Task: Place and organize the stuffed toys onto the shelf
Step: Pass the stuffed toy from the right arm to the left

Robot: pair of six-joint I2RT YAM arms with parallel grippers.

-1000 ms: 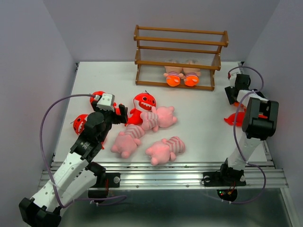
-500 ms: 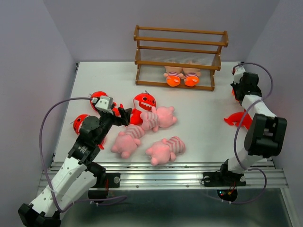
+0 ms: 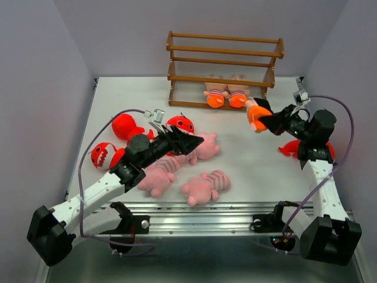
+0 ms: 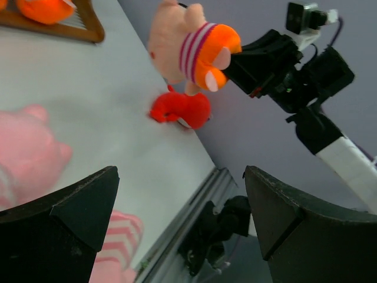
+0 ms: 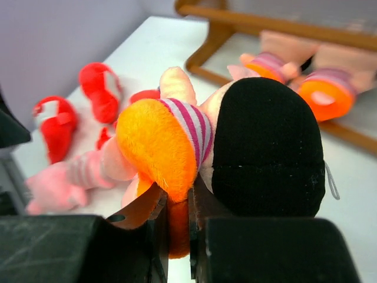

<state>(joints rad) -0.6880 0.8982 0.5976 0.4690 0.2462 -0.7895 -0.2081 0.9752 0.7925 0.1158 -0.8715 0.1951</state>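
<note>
R gripper (image 3: 263,120) clamped on an orange-ended doll (image 3: 255,114), pinching it by its orange end. The doll's up off the table (image 3: 247,159), just front-right of the shelf (image 3: 224,51). Two more dolls (image 3: 227,94) sit side by side on the shelf's bottom tier. L gripper (image 3: 193,141) spread wide, nothing in it, hovering over the pink striped toys (image 3: 206,184) mid-table. Red sharks (image 3: 123,125) lie far left; one more shark (image 3: 290,148) beside R arm.
</note>
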